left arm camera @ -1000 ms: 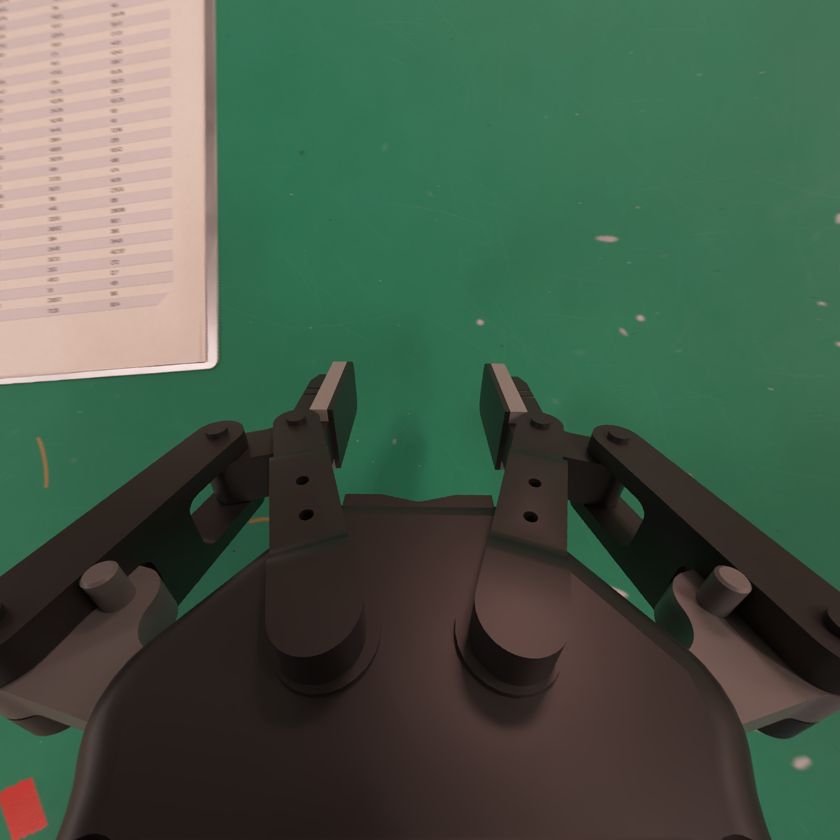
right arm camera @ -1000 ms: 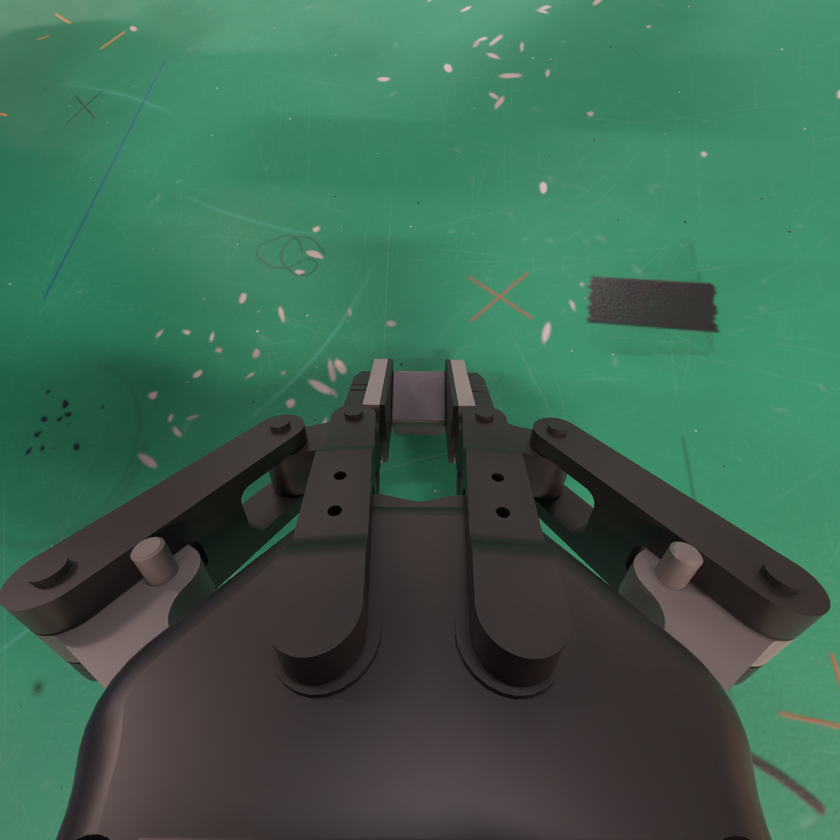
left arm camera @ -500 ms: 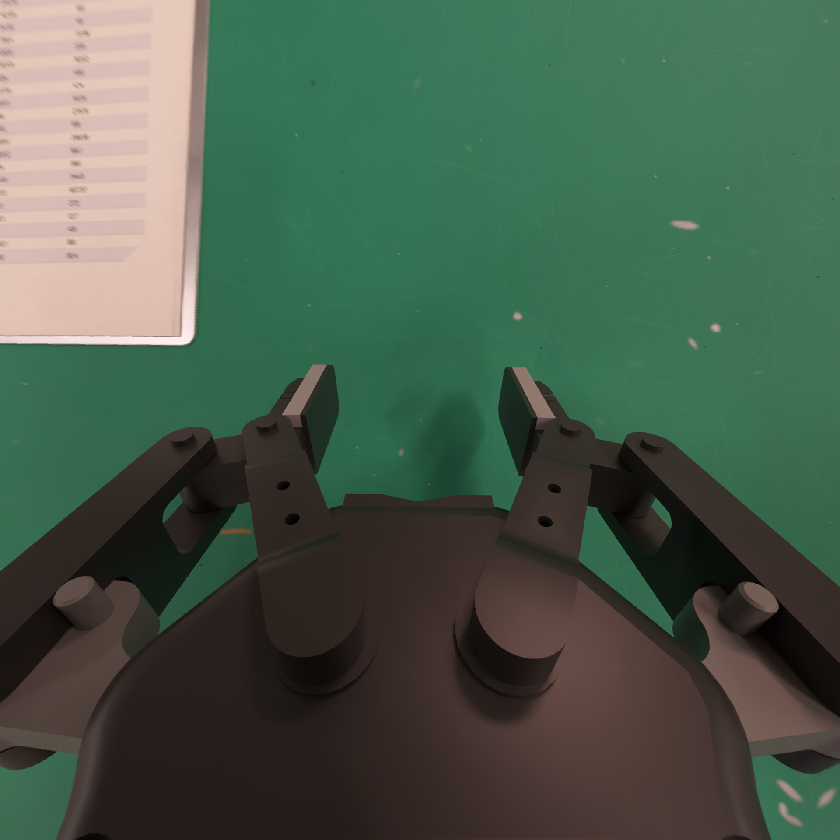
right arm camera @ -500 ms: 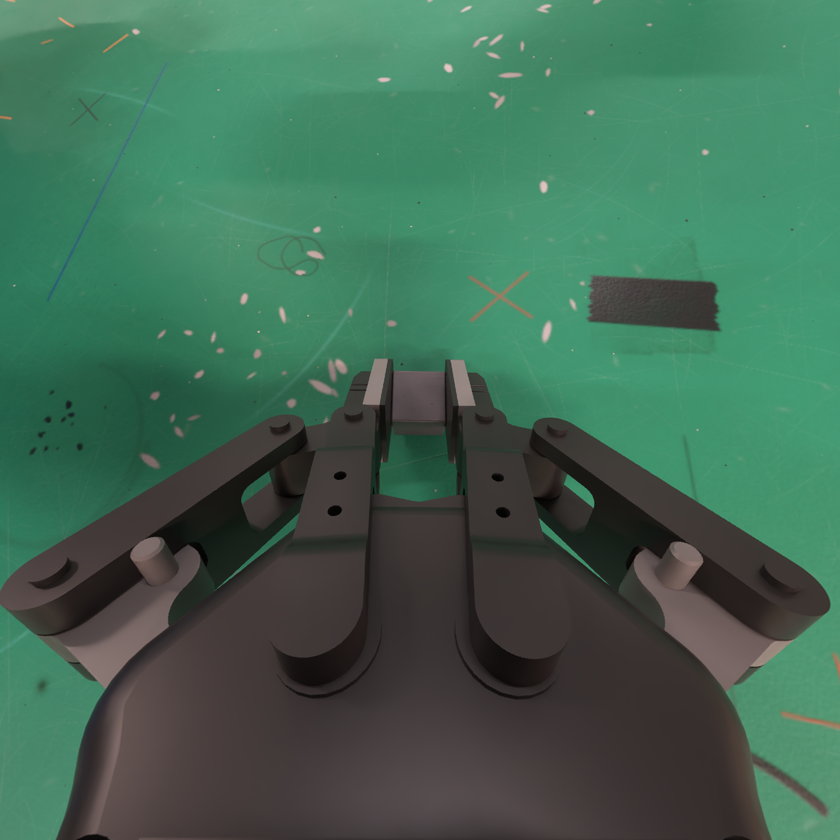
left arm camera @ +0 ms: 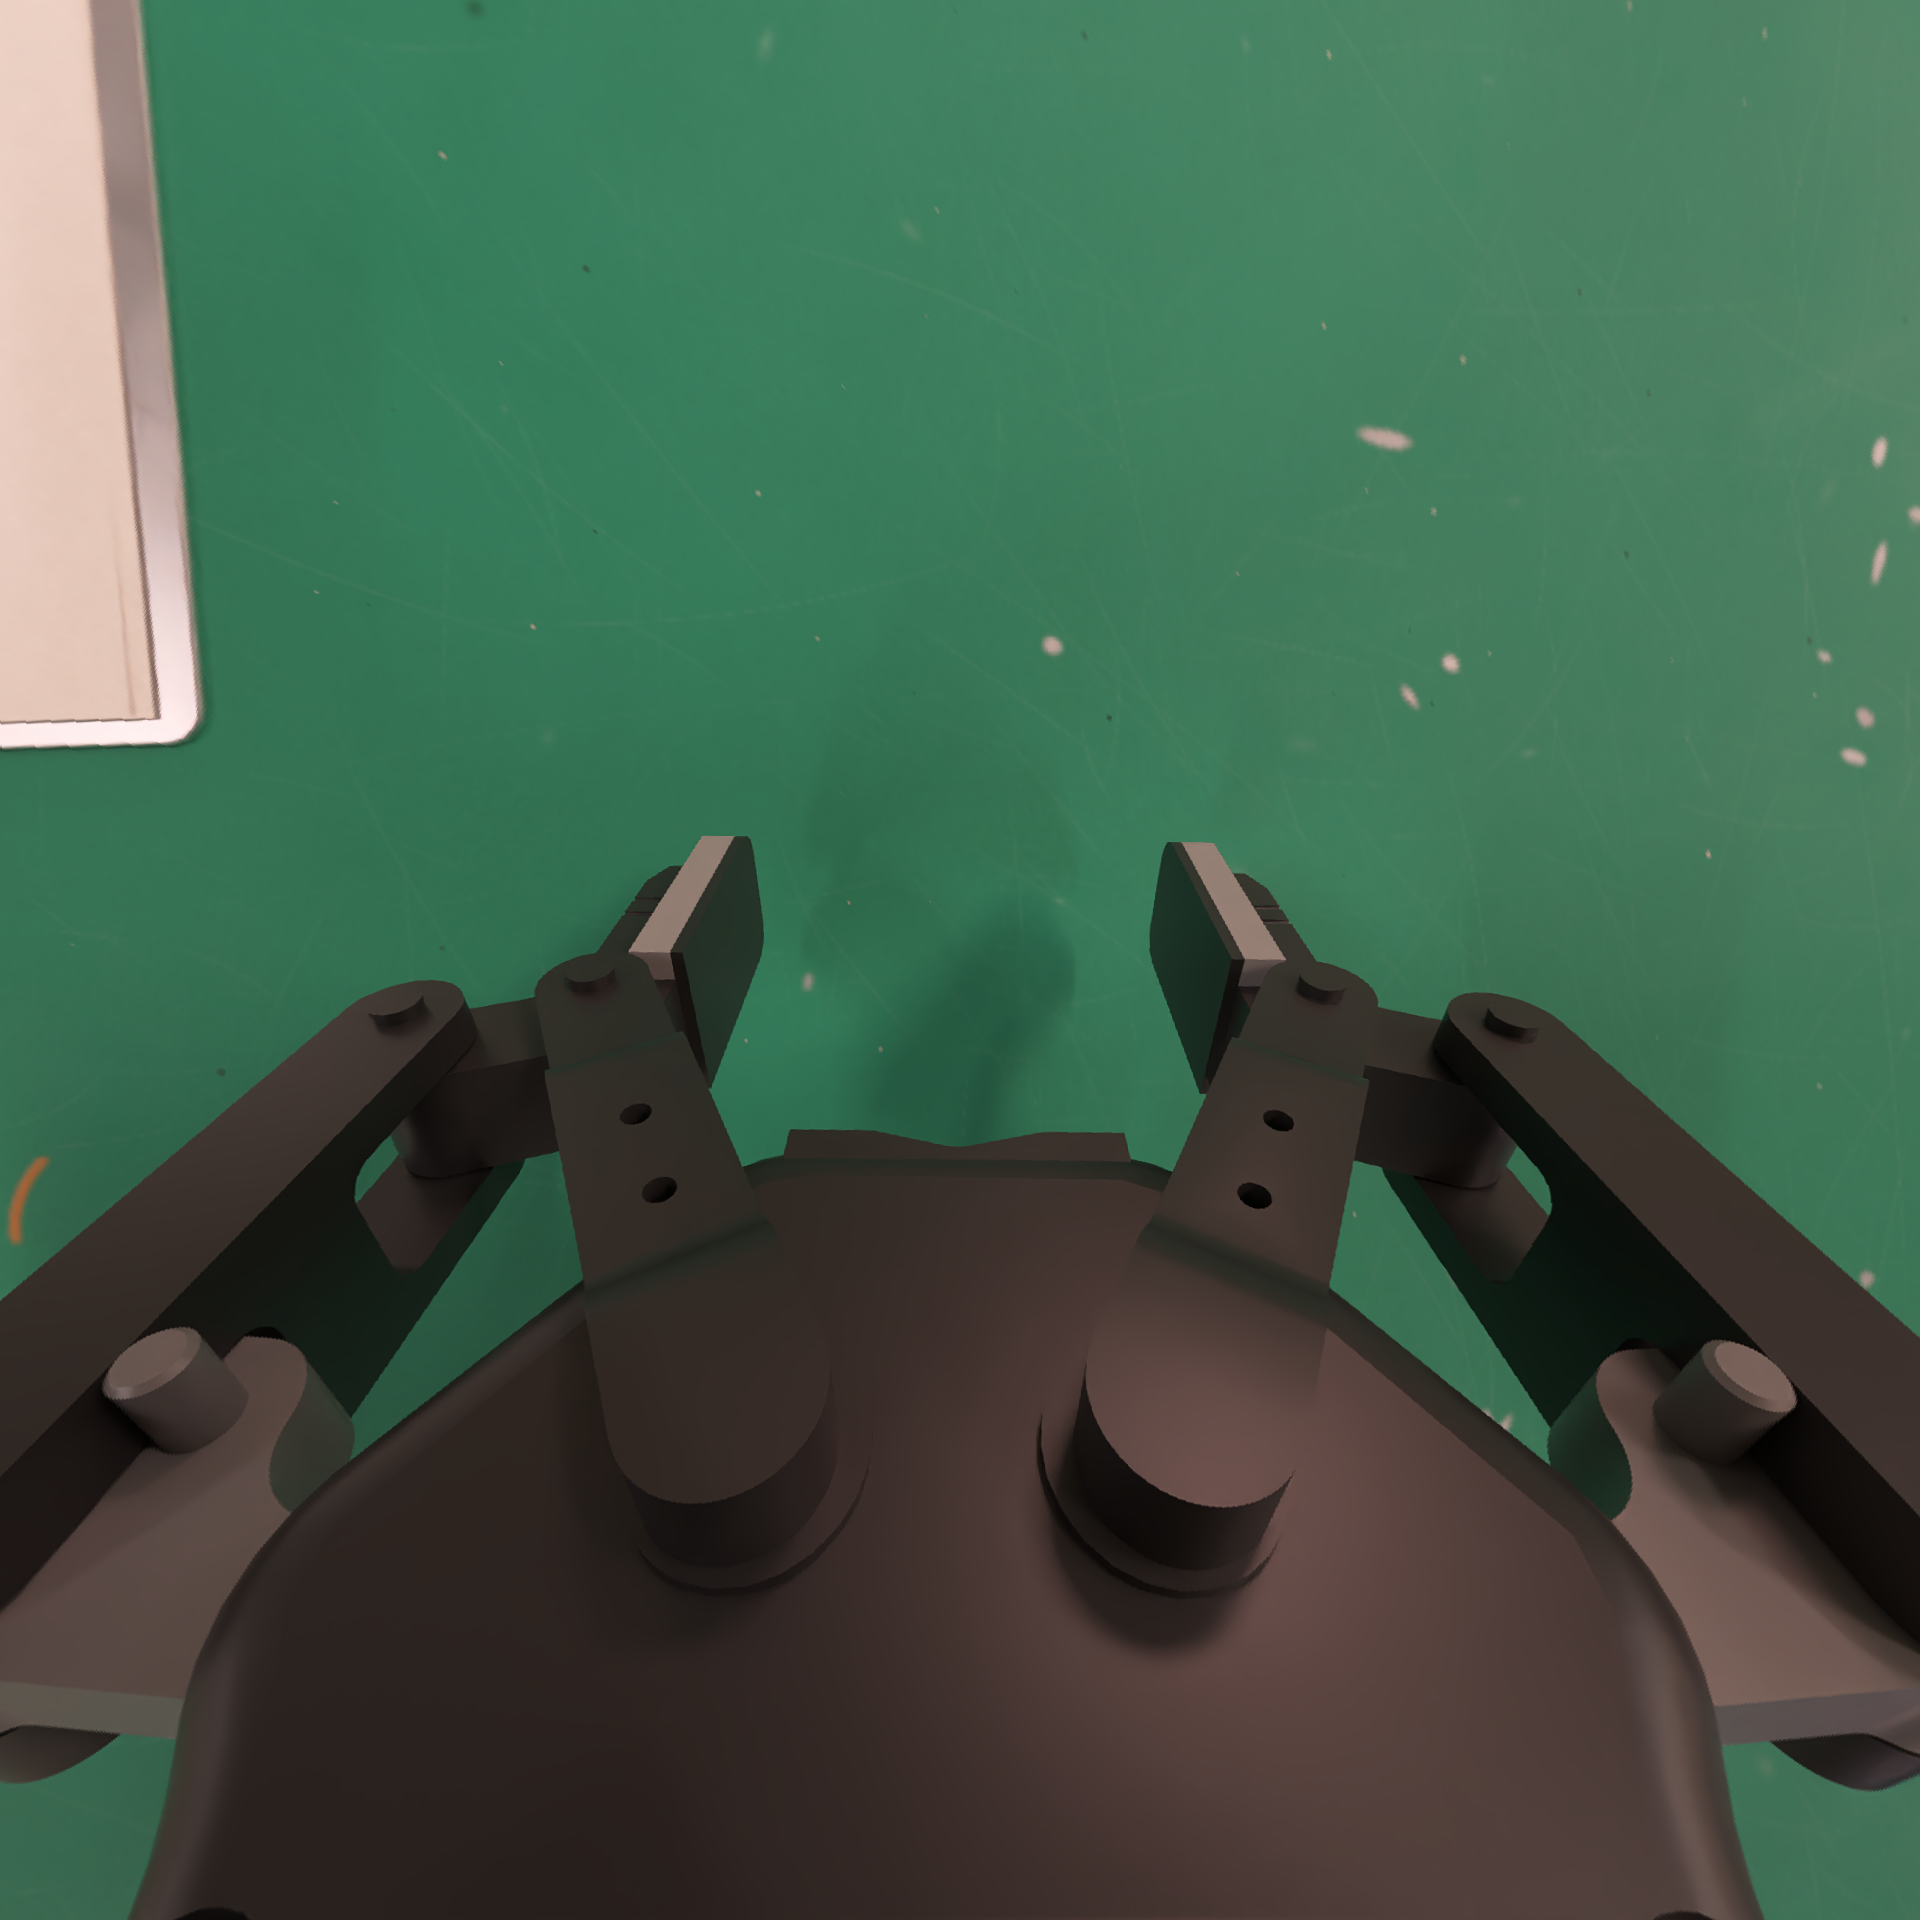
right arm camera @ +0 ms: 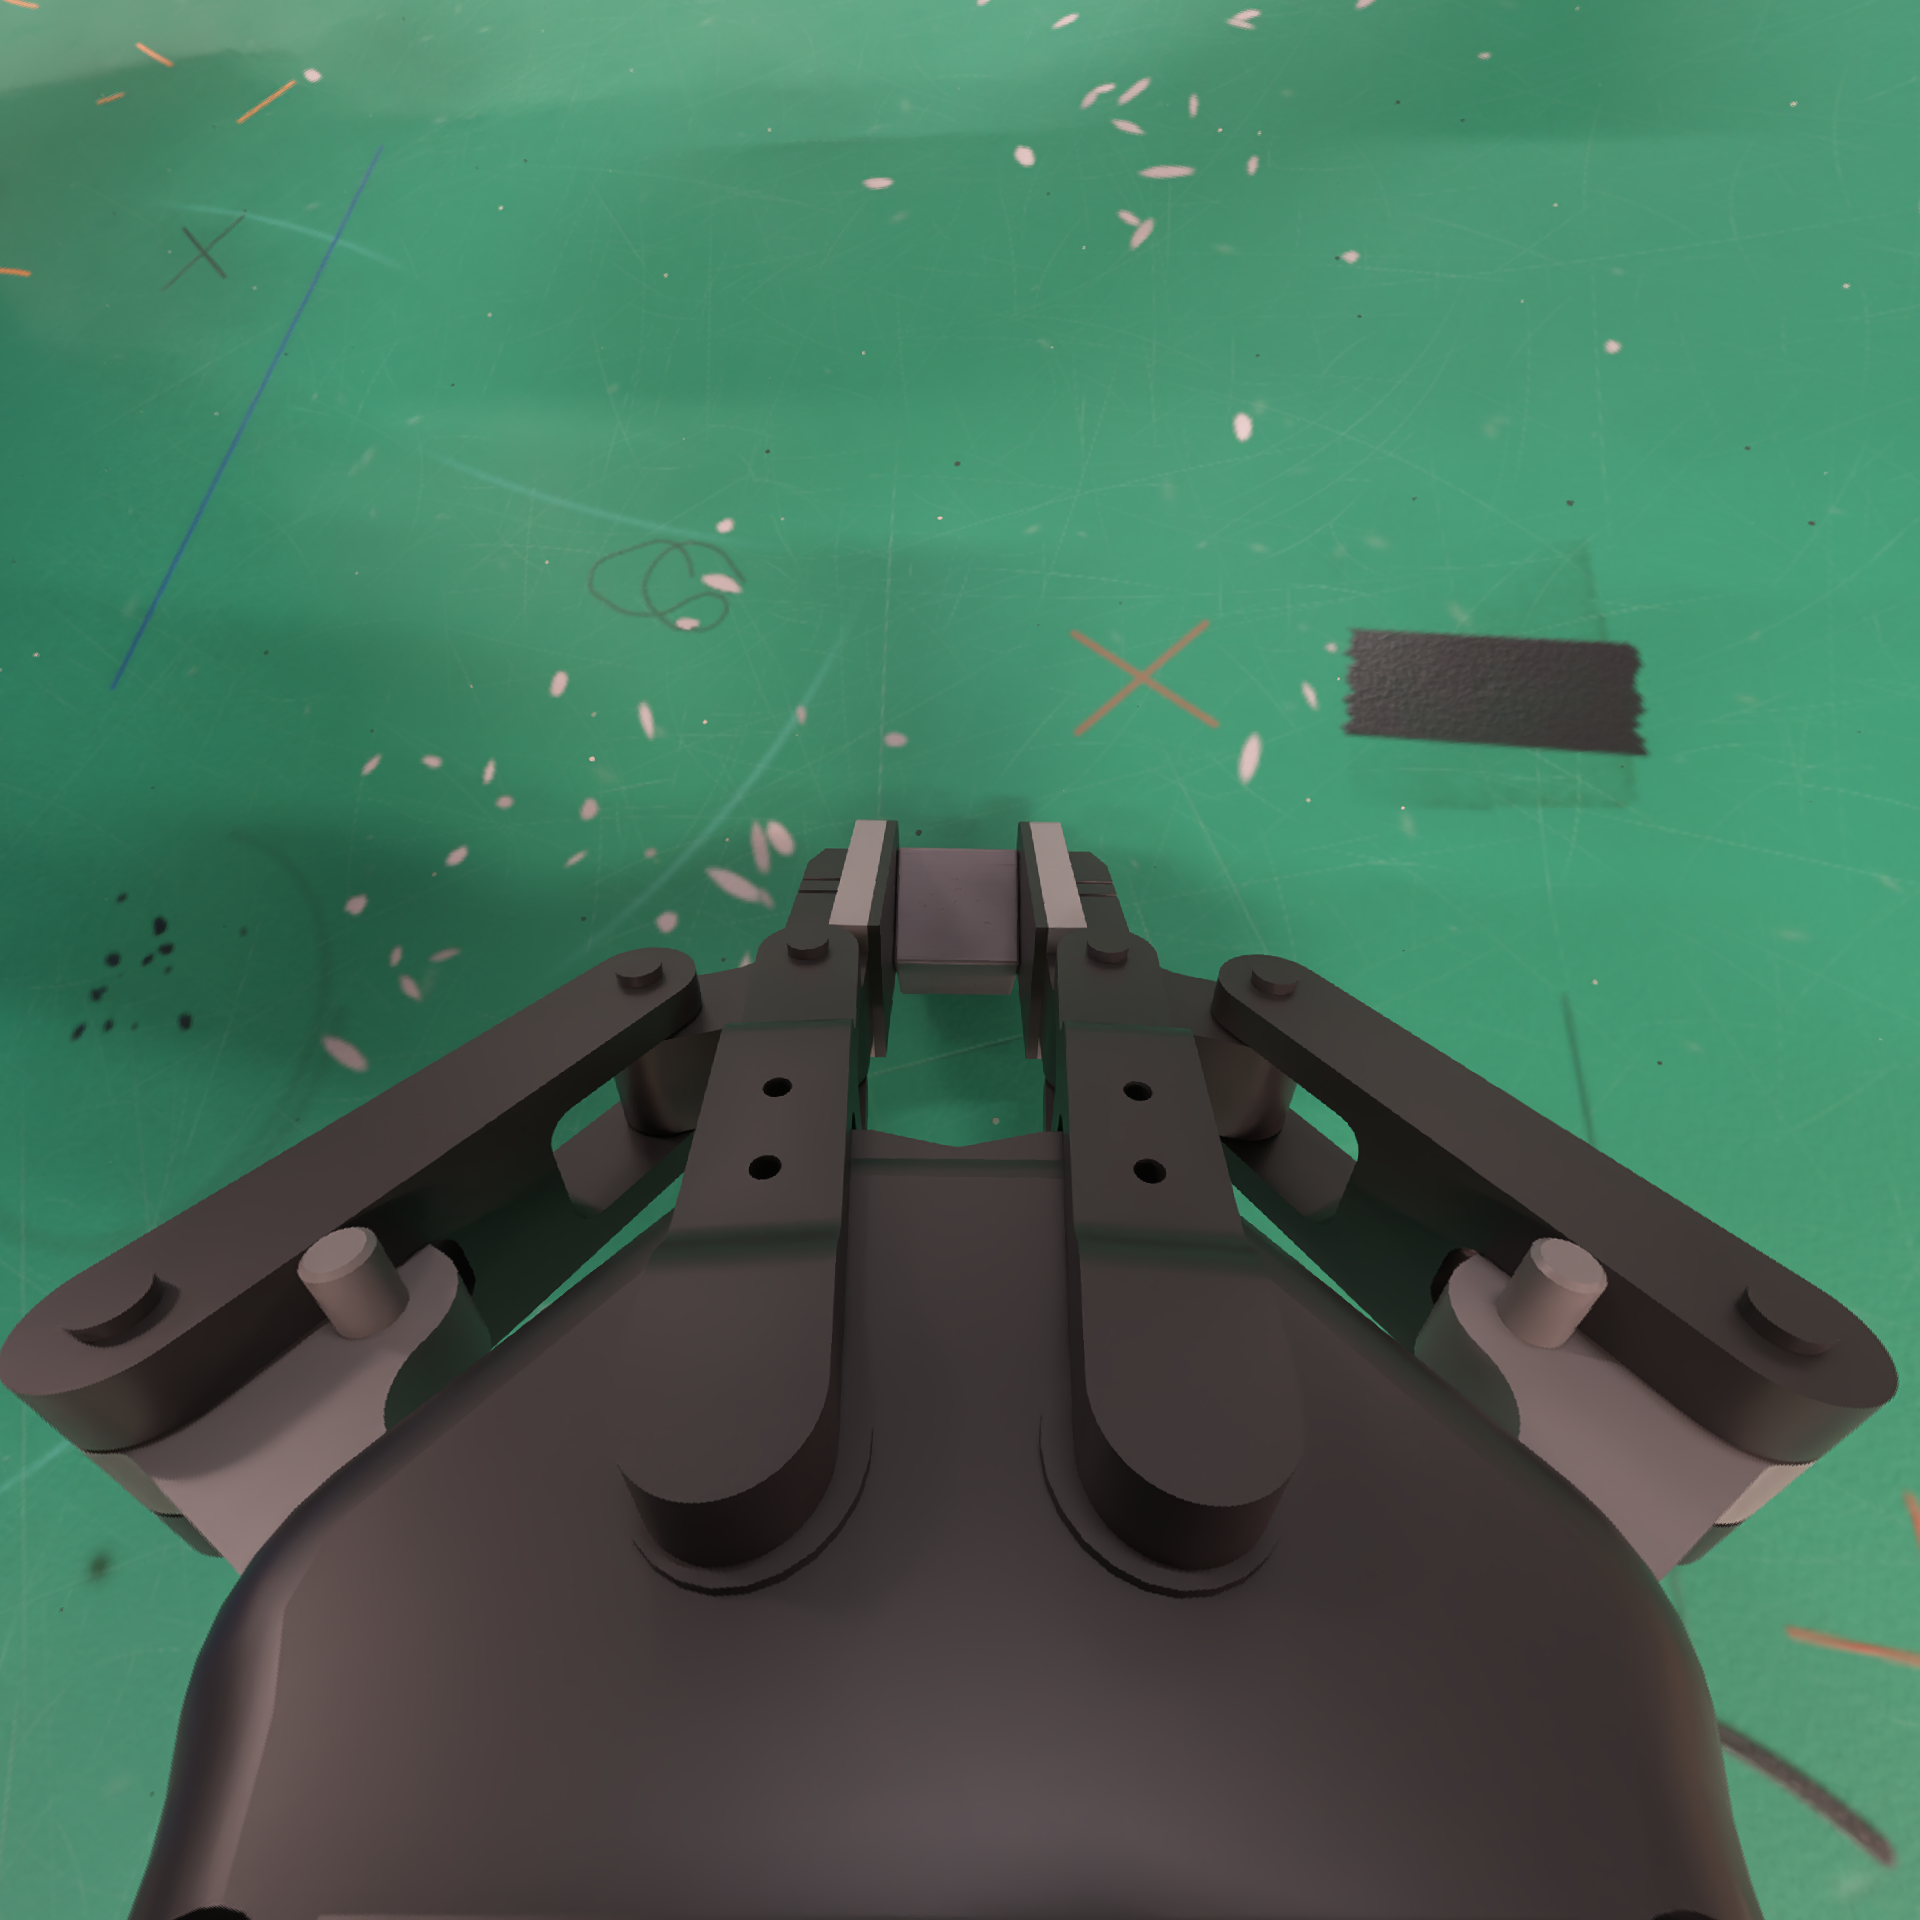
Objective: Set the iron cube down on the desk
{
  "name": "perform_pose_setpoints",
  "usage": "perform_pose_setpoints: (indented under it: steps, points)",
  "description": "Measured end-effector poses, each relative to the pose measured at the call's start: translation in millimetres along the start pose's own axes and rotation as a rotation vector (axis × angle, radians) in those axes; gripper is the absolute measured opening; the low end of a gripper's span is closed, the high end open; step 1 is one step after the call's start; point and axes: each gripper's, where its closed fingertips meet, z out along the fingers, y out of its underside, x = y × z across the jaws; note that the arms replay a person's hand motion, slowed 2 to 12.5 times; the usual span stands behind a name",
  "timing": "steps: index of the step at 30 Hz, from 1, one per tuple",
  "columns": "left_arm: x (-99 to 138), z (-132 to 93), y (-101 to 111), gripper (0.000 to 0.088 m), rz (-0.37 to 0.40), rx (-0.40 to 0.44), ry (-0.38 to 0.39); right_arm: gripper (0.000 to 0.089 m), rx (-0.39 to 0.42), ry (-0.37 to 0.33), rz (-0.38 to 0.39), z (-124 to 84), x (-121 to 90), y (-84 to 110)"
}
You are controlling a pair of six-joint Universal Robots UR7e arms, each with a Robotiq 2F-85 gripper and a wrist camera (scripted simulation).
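Green desk surface [right arm camera: 1039, 436], scratched and flecked with pale specks, across both wrist views. At centre of the right wrist view, right gripper [right arm camera: 957, 914] clamped on a small grey iron cube [right arm camera: 954, 914], pinched between both pads; contact with the desk beneath unclear. Strip of black tape [right arm camera: 1494, 691] at right, orange cross mark [right arm camera: 1143, 677] just left of it. In the left wrist view, left gripper [left arm camera: 956, 966] spread wide, holding nothing. Pale sheet with silvery border [left arm camera: 73, 416] at upper left.
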Motion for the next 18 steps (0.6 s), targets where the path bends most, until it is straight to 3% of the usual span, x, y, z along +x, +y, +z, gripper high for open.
perform_pose_setpoints:
  steps: [9,18]
  points:
    - [11.1,-10.2,16.4,0.0647,0.066,-0.101,0.059,0.0201,0.001,-0.006,0.006,-0.1,-0.1,-0.1]
    - [22.5,-20.5,33.8,0.0516,0.117,-0.199,0.121,0.0201,0.001,-0.009,0.010,-0.2,-0.1,-0.1]
